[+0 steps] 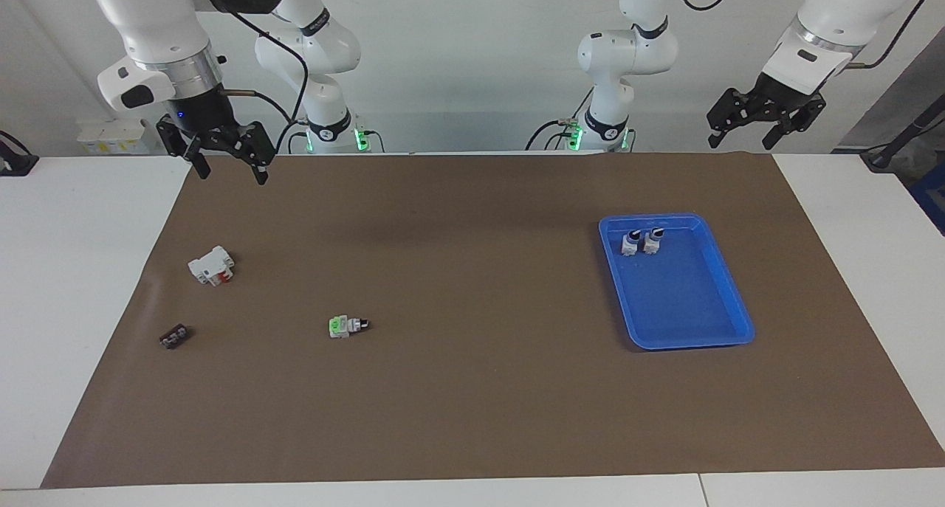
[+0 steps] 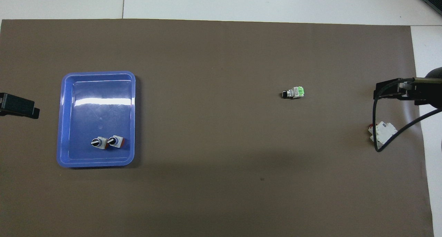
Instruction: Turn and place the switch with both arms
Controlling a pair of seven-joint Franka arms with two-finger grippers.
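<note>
Both grippers hang in the air about midway along the table's short sides, each at its own end. The left gripper (image 1: pixel 768 119) is raised over the middle of the mat's edge at the left arm's end, fingers spread wide with nothing between them. The right gripper (image 1: pixel 225 156) hangs over the mat's edge at the right arm's end, also spread wide and empty. Between the two big arms stand two slimmer white arms (image 1: pixel 325 57) with green-lit rings at their bases, against a plain pale wall (image 1: pixel 472 49).

A brown mat (image 1: pixel 472 404) covers most of the white table (image 1: pixel 66 308), leaving bare white strips at each end and along the edge farthest from the robots.

On the mat, toward the left arm's end, sits a blue tray (image 1: pixel 727 330). Two small switches (image 1: pixel 641 241) stand upright, just beside each other, in the tray's end nearer the robots. Toward the right arm's end lies a white breaker (image 1: pixel 212 265) with a red lever.

Farther from the robots, the switch (image 1: pixel 347 326) lies on its side on the bare mat, well apart from the tray and from both grippers, its green block toward the right arm's end and its dark knob toward the tray. A small dark block (image 1: pixel 176 337) lies about as far out, near the mat's edge at the right arm's end.
</note>
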